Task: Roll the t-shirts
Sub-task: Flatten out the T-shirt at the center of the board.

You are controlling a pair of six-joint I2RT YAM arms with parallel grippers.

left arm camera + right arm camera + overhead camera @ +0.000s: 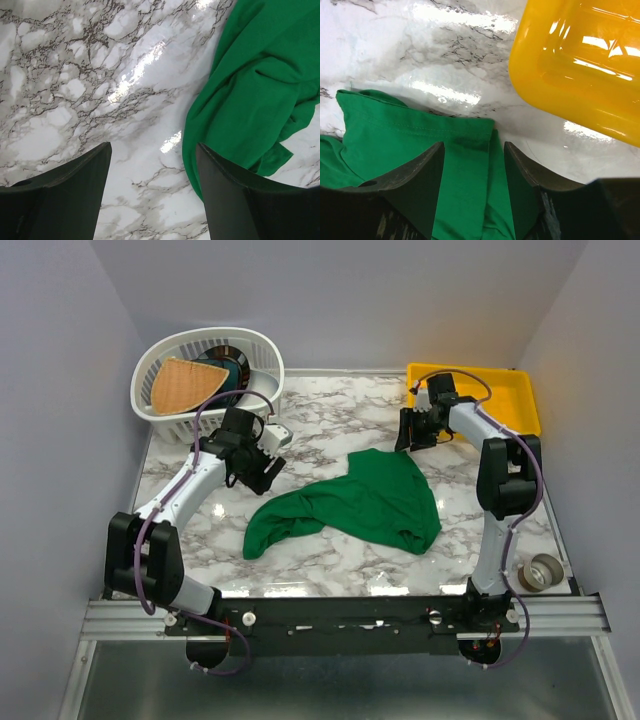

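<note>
Emerald fabric, thin and soft: the t-shirt [365, 505] is lying crumpled near the middle of the counter [330, 412], neither flattened nor rolled. I am finding both claws standing wide and holding nothing. The left claw [154, 146] is hanging over bare marble just beside the shirt's left side. The right claw [474, 144] is hovering over the far hem, near the yellow tray [580, 75].

Risks I am noting:
- The left claw, closing here, is likely pinching nothing.
- The right claw may catch a single layer and drag the bunched cloth trayward, leaving a lopsided roll.
</note>
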